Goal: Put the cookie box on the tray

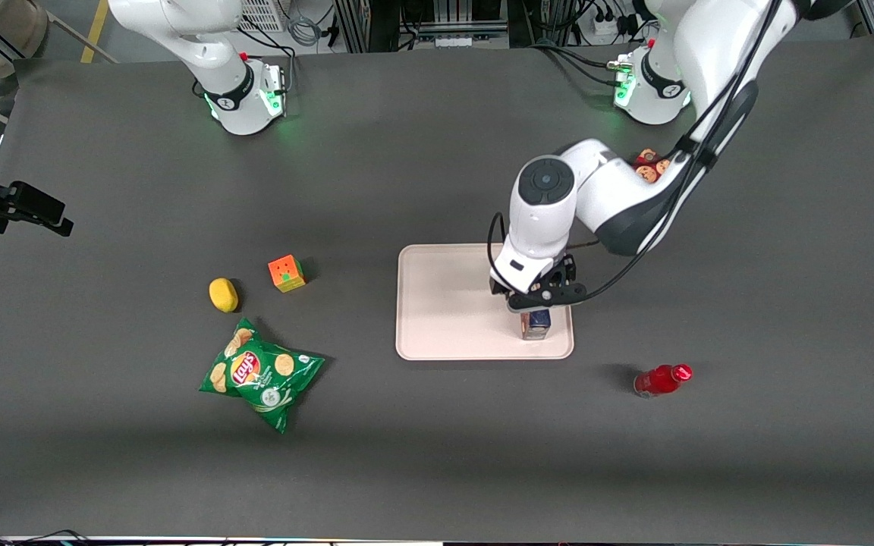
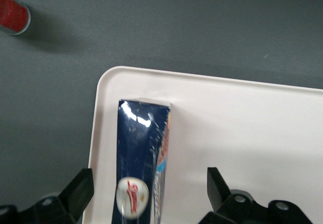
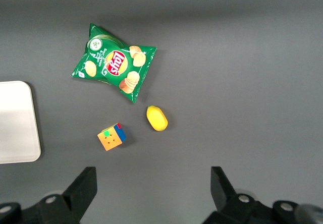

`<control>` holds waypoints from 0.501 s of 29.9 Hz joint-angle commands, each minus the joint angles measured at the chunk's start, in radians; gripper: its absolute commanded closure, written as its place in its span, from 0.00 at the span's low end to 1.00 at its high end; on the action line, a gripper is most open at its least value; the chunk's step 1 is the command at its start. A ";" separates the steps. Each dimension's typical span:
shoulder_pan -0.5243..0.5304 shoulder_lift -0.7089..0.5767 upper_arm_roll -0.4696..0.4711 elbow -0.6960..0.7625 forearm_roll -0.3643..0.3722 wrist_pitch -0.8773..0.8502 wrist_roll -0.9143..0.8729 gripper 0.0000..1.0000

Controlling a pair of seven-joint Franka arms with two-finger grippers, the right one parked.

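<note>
Cookie box [image 1: 536, 324] sits on the tray [image 1: 444, 303], in the tray's corner nearest the front cam and toward the working arm's end of the table. In the front view, box is at approx 4 o'clock from tray centre, close to both rims there. In the wrist view the box [image 2: 142, 163] lies w/ its long axis parallel to the tray's [image 2: 242, 133] short rim just beside it; one end face points at the rounded corner, the white round logo sits toward the gripper end. Dark navy top face up, glare streak on it, cookie print down one side edge.

Gripper [image 1: 539, 299] hangs right above the box, over the tray. Fingers [image 2: 78, 191] spread wide, one each side of the box w/ clear gaps, so nothing held; box rests on the tray by itself.

Elsewhere: red bottle [image 1: 662, 379] standing on the table at approx 4 o'clock from the tray, near but apart. Red cookie-print box [image 1: 649, 165] partly hidden by the arm, approx 1 o'clock from tray. Toward the parked arm's end: colour cube [image 1: 287, 273], yellow lemon-like thing [image 1: 223, 295] beside it, green Lay's chip bag [image 1: 261, 373] nearer the front cam than both.
</note>
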 commanded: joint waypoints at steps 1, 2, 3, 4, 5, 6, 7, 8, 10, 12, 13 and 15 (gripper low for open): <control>0.013 -0.147 0.005 0.074 -0.146 -0.205 0.203 0.00; 0.016 -0.169 0.007 0.087 -0.160 -0.251 0.241 0.00; 0.026 -0.192 0.008 0.092 -0.170 -0.290 0.284 0.00; 0.042 -0.224 0.008 0.094 -0.184 -0.322 0.338 0.00; 0.056 -0.251 0.008 0.094 -0.202 -0.345 0.382 0.00; 0.070 -0.284 0.013 0.094 -0.231 -0.373 0.431 0.00; 0.078 -0.316 0.028 0.092 -0.261 -0.391 0.473 0.00; 0.079 -0.345 0.060 0.089 -0.288 -0.410 0.513 0.00; 0.073 -0.399 0.146 0.089 -0.342 -0.448 0.615 0.00; 0.072 -0.442 0.218 0.083 -0.382 -0.469 0.720 0.00; 0.072 -0.460 0.247 0.078 -0.390 -0.476 0.766 0.00; 0.070 -0.491 0.312 0.066 -0.394 -0.483 0.849 0.00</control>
